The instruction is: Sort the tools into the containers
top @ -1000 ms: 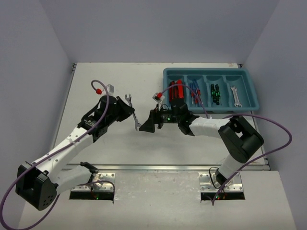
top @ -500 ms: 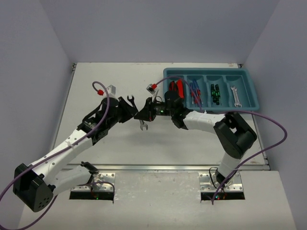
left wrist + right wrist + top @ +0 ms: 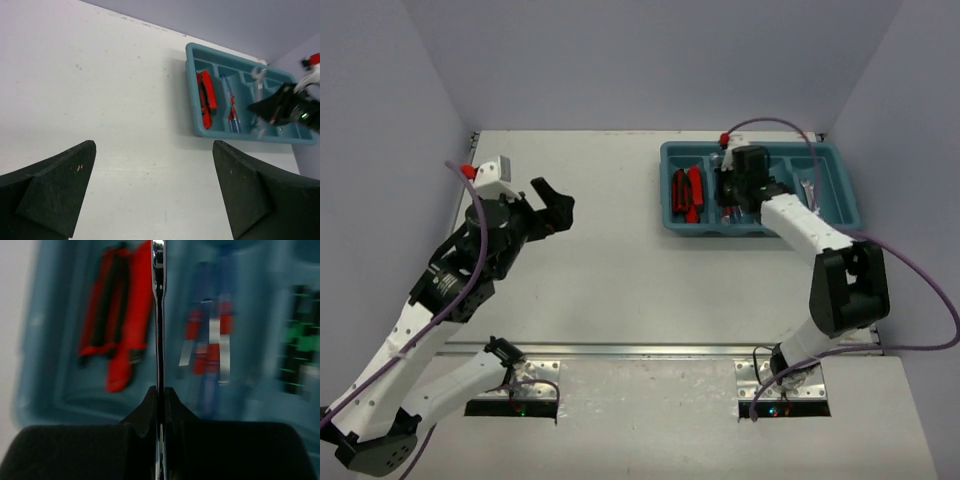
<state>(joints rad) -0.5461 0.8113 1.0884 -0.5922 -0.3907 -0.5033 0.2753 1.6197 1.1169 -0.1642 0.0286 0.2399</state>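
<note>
free: bare table (image 3: 620, 270) left of tray (image 3: 667, 205); obstacle: right arm (image 3: 800, 225) over tray

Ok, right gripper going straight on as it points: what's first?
Likely the tray: the wrench in the right gripper points between the red knives and blue screwdrivers; depth is blurred.

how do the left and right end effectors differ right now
Grip: the left end effector is open wide with nothing between its fingers, while the right end effector is shut on a thin silver wrench.
Place: the left end effector is over the white table, well away from the teal tray, while the right end effector is over the tray's compartments.
Both have black fingers.
</note>
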